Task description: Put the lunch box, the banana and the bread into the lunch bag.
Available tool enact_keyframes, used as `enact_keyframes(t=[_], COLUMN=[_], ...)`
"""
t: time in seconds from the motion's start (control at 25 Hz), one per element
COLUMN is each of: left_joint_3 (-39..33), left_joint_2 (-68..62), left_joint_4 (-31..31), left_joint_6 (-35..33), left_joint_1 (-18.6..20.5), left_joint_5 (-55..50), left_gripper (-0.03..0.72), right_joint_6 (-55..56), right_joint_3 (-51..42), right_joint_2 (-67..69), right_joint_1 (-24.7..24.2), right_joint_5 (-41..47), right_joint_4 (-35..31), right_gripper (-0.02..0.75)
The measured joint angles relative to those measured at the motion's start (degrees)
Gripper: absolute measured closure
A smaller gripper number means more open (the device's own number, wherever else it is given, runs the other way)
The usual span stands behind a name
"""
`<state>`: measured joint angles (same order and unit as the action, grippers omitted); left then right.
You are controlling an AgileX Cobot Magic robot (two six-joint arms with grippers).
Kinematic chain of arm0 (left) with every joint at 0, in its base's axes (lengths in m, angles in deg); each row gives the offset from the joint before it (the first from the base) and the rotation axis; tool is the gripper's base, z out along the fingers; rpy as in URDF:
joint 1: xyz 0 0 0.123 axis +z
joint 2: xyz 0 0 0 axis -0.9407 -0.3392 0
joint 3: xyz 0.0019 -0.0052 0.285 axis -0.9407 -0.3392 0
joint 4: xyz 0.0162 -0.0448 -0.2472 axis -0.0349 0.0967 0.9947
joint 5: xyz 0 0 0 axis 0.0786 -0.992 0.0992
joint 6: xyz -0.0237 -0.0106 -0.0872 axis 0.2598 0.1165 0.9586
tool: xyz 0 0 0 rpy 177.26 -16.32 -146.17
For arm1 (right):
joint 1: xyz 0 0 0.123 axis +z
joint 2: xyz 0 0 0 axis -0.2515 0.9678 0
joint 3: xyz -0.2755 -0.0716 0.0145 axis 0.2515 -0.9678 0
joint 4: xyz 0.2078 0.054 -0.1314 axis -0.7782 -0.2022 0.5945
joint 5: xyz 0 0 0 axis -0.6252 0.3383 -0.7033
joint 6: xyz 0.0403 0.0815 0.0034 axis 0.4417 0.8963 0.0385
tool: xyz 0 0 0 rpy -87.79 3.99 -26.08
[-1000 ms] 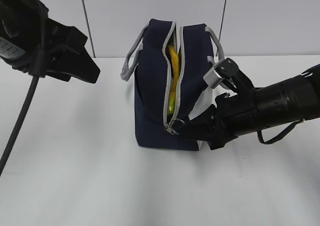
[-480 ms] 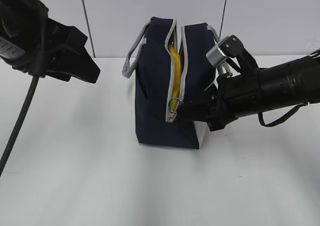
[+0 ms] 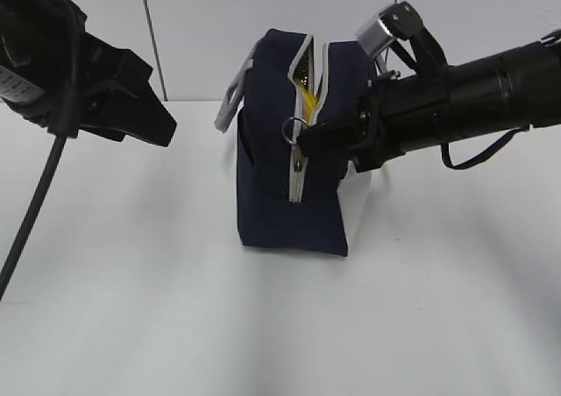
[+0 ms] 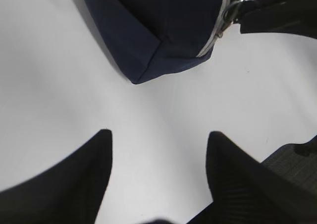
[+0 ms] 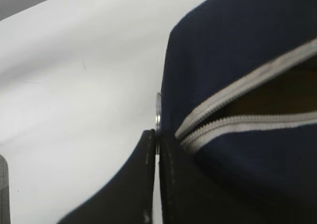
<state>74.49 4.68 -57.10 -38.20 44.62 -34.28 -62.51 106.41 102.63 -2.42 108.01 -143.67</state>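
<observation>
Exterior: navy fabric lunch bag (image 3: 289, 194) at table centre, banana (image 3: 306, 98) a yellow sliver in the zipper gap; right gripper (image 3: 308, 137) pinches ring pull (image 3: 290, 130). Left wrist: left gripper (image 4: 158, 149) spread, empty, bag corner at 12 o'clock. Right wrist: blurred ring edge between closed jaws.

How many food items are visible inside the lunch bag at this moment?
1. Only the banana shows, as a yellow strip in the open zipper gap at the top of the lunch bag. Other items may be hidden deeper inside.
</observation>
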Motion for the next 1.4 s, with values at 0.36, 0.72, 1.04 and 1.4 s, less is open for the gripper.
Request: enact_keyframes(t=[0.36,0.72,1.04,1.4], left_joint_3=[0.0,0.0,0.0,0.0], left_joint_2=[0.0,0.0,-0.3,-8.9], left_joint_4=[3.3,4.6,13.2,26.3], left_joint_6=[-4.9,-5.8,-17.5,-39.4], left_joint_1=[0.0,0.0,0.0,0.0], left_joint_5=[2.7,3.5,7.0,11.1], left_gripper=[0.264,0.264,0.264,0.264], right_joint_6=[1.7,2.2,2.9,9.0], right_joint_3=[6.8,12.0,14.9,15.3], right_joint_2=[0.0,0.0,0.0,0.2], right_joint_1=[0.0,0.0,0.0,0.0], right_joint_5=[1.7,2.0,1.0,3.2], right_joint_4=[1.3,2.1,2.4,8.7], right_gripper=[0.738,0.738,0.738,0.738])
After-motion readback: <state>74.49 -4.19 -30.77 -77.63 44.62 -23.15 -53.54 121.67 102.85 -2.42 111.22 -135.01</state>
